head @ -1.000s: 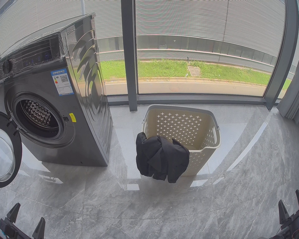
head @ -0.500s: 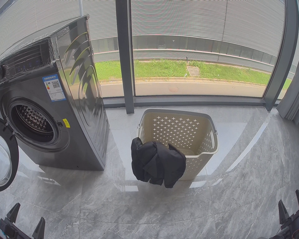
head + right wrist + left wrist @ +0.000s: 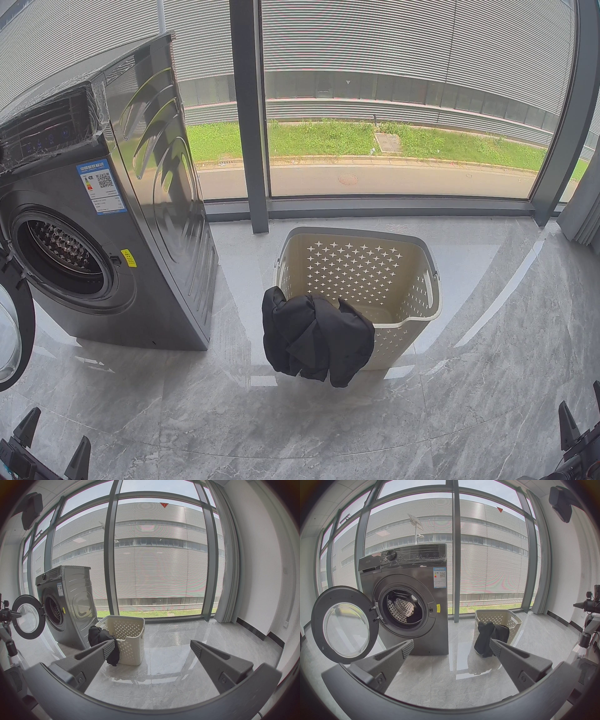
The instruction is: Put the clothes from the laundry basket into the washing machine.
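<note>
Over perforated basket (image 3: 357,233) rim: crumpled black garment (image 3: 315,340), perhaps jacket; end effectors (image 3: 451,640) (image 3: 152,641) spread.

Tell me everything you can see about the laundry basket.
The laundry basket is cream, plastic by its look, roughly rectangular with rounded corners and a thick rim. Star-shaped holes pierce its walls. It stands upright on the grey stone-look floor before the window, on the right of the washing machine and apart from it. A black garment hangs over its near left corner, mostly outside.
</note>
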Controlling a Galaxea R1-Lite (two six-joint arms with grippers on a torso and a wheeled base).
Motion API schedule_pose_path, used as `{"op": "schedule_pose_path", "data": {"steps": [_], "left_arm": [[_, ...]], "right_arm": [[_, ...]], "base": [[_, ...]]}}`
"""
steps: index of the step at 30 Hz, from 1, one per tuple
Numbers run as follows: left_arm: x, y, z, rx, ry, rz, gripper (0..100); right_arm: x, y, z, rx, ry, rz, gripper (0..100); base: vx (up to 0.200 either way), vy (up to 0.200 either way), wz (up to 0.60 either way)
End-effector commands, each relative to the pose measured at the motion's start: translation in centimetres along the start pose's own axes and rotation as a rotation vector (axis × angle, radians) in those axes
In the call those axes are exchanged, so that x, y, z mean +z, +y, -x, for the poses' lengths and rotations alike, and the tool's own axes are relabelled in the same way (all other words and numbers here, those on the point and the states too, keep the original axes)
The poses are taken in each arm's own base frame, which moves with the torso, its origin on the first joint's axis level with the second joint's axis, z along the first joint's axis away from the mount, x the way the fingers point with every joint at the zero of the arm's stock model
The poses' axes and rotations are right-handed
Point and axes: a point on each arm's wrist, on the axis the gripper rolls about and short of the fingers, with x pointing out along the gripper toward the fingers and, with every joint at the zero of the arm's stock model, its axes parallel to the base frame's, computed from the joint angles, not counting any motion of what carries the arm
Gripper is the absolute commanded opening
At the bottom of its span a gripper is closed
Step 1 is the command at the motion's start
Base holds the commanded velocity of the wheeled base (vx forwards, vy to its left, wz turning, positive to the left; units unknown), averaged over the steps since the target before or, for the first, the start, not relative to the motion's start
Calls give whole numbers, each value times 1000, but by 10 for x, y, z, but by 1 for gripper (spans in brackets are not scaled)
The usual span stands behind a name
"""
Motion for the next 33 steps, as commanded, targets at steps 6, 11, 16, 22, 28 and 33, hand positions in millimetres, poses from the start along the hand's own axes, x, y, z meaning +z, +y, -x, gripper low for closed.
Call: {"op": "schedule_pose_path", "data": {"steps": [6,11,16,22,28,33], "left_arm": [[-5,0,0,0,1,0,100],[-5,0,0,0,1,0,100],[-5,0,0,0,1,1,100],[-5,0,0,-1,1,-8,100],[-5,0,0,3,1,0,100],[-5,0,0,2,1,0,100]], "right_arm": [[-5,0,0,0,1,3,100],[-5,0,0,-1,1,-1,100],[2,0,1,4,-42,-15,100],[74,2,15,150,-166,-67,100],[83,11,-40,437,206,-92,100],[85,23,-97,601,336,-67,100]], "base": [[0,0,0],[120,0,0],[200,0,0],[33,0,0],[0,0,0],[0,0,0]]}}
